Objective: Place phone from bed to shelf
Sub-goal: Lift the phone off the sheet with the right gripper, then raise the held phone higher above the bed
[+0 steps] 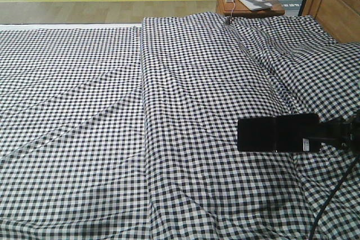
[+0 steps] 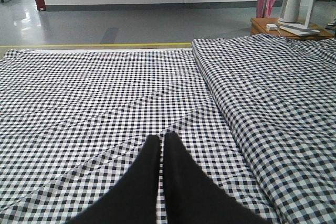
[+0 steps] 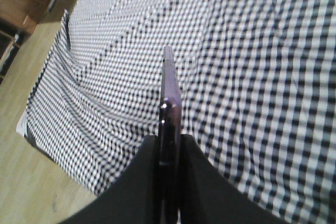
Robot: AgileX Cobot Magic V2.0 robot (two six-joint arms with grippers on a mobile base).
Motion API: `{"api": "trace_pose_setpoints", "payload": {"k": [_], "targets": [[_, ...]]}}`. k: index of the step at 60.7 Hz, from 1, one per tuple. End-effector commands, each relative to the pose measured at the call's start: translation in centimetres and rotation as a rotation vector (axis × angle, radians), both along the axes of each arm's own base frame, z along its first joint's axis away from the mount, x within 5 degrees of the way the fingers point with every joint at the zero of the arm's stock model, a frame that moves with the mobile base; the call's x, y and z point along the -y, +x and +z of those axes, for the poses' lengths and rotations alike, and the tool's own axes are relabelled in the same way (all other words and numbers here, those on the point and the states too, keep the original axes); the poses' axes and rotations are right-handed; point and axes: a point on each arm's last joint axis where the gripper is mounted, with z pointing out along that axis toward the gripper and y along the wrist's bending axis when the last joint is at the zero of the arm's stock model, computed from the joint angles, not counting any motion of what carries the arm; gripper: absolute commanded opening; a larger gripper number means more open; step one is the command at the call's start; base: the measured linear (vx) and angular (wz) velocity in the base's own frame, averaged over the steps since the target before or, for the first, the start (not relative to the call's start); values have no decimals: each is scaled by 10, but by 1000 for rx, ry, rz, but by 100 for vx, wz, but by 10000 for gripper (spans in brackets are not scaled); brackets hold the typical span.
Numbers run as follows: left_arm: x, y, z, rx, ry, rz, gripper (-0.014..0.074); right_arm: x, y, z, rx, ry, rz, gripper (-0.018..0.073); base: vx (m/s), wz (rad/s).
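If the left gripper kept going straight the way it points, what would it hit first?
Most likely the bed: the left gripper aims low across its checked fabric, nothing else in between. Depth is unclear.

Legible text, brands, numbers, signs: none recorded in any view.

Item 1. Phone (image 1: 278, 133): it carried a small white sticker (image 1: 306, 145) near its right end in the front view, and the print was too small to read. The right wrist view showed only the phone's edge, with no marking on it.
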Motion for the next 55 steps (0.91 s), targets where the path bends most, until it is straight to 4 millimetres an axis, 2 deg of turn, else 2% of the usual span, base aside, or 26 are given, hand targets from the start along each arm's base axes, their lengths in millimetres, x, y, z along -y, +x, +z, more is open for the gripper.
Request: {"api": "trace_pose_setpoints", "payload": {"k": [1,16,39,47,55], "targets": [[-1,1,6,77,-8,6,1,-23,-4,37,141,116,90,-4,0,0],[-1,1,6,77,-8,6,1,-74,-4,40,146,117,281,-4,0,0],[-1,1,6,77,-8,6,1,-128,-13,44,125,152,457,-4,0,0],[-1,1,6,77,-8,6,1,-138,-21,57,172,149,491,-4,0,0],[-1,1,6,77,-8,6,1,-138,-32,76,220,135,478,-4,0,0]]}}
